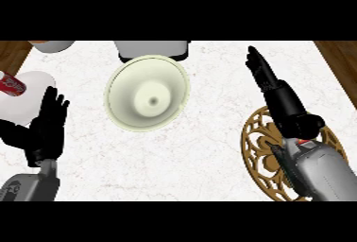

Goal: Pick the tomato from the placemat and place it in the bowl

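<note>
- Right hand [283, 98] of mine lies over the counter [209, 123] toward its right edge. The fingers are straight and close together, pointing at the far edge, and clasp nothing I can see.
- Its wrist crosses the gold openwork placemat [259, 142] near the front right corner.
- I cannot tell where the tomato is. A small red patch [301, 141] shows at that wrist, too small to name.
- The cream bowl [131, 80] stands toward the far edge, left of the middle, well apart from this hand.
- My left hand [45, 125] rests open near the left edge, fingers up.
- Just beside it, a red can [10, 85] with white writing I cannot read lies on a white plate [31, 101].
</note>
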You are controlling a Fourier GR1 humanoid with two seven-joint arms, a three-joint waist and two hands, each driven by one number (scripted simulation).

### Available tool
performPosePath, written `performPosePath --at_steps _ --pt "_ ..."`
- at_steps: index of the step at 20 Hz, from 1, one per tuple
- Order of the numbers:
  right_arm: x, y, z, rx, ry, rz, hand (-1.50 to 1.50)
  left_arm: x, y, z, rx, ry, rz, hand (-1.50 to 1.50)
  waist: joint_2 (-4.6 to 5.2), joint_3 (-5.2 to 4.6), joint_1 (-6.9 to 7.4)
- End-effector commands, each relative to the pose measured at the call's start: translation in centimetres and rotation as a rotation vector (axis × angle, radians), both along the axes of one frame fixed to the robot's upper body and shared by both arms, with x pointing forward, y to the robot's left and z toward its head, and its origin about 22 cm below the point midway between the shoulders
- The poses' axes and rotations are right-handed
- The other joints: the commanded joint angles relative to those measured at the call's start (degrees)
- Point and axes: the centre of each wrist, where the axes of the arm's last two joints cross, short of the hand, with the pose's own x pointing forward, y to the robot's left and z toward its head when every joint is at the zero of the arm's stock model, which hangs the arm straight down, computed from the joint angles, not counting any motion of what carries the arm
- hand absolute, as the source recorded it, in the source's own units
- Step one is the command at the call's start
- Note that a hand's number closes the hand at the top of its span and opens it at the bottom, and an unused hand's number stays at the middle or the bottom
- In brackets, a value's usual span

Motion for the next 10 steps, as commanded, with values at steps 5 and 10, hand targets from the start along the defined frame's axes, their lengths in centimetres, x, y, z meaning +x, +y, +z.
performPosePath --at_steps 5,10 --pt "-1.3 -6.4 -6.9 -0.016 0.344 -0.498 1.5 0.5 -2.7 1.6 0.171 -0.076 -0.255 0.0 0.91 -1.59 0.91" --pt "-2.8 -10.3 -9.1 -0.106 0.106 -1.029 -1.5 0.0 -4.2 0.3 0.142 -0.042 -0.275 0.0 0.46 -1.52 -2.94"
